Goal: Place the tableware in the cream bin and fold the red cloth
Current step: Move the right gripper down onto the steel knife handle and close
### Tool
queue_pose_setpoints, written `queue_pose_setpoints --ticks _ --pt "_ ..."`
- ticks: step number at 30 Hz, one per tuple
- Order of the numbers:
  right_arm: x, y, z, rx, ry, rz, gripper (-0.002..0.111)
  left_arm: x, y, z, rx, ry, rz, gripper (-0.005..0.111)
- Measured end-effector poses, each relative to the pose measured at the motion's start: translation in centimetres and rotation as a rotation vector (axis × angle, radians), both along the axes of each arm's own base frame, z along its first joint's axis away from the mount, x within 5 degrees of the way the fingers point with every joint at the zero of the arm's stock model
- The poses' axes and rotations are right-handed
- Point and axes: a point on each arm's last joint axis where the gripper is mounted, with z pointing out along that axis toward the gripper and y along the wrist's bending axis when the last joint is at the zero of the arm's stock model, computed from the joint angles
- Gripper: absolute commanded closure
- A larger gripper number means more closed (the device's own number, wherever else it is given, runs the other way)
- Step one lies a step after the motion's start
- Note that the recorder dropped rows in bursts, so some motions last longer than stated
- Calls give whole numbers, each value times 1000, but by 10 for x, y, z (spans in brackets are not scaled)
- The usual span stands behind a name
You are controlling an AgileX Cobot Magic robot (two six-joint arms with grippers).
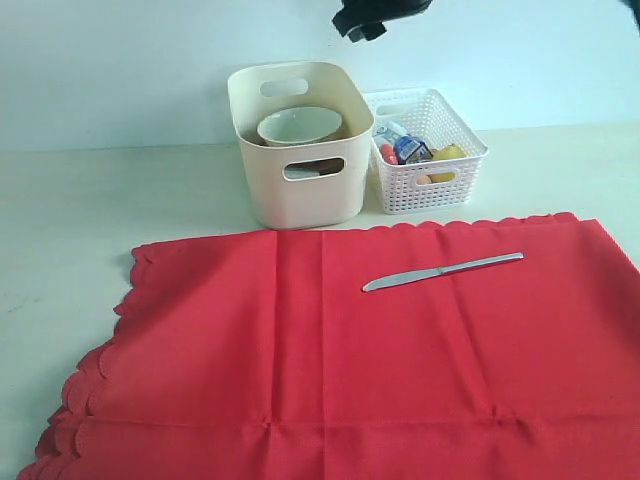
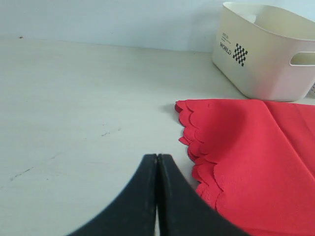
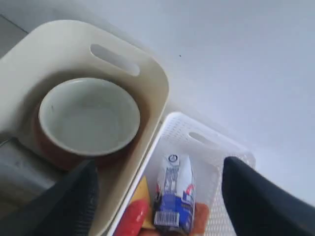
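On the large scalloped red cloth (image 1: 250, 340) lies the slim silver knife (image 1: 443, 271): stiff, light, slippery, flat, probably best pinched across its handle. Right gripper (image 3: 160, 166) gapes above the white basket beside the tall cream plastic bin (image 1: 300, 205); left gripper (image 2: 157, 160) is closed, empty.

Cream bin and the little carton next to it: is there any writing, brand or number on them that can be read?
"WORLD": printed on the side of the cream bin, beside a black checkered square.
Tiny lines above "WORLD": too small to read.
Milk carton in the white basket: blue print and a barcode, too blurred to read.
Nothing else carries text.
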Motion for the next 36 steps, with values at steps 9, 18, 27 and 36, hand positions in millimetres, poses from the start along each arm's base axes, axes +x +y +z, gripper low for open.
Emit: queue_pose_setpoints --ticks 9,18,27,36 --pt "-35 -20 31 -82 176 -24 42 0 0 0 0 0 0 107" --pt "-45 -34 11 -73 301 -57 48 0 0 0 0 0 0 107" --pt "-75 -44 -28 -159 486 -34 48 0 0 0 0 0 0 107" --pt "-102 -57 -84 -320 623 63 48 0 0 0 0 0 0 107"
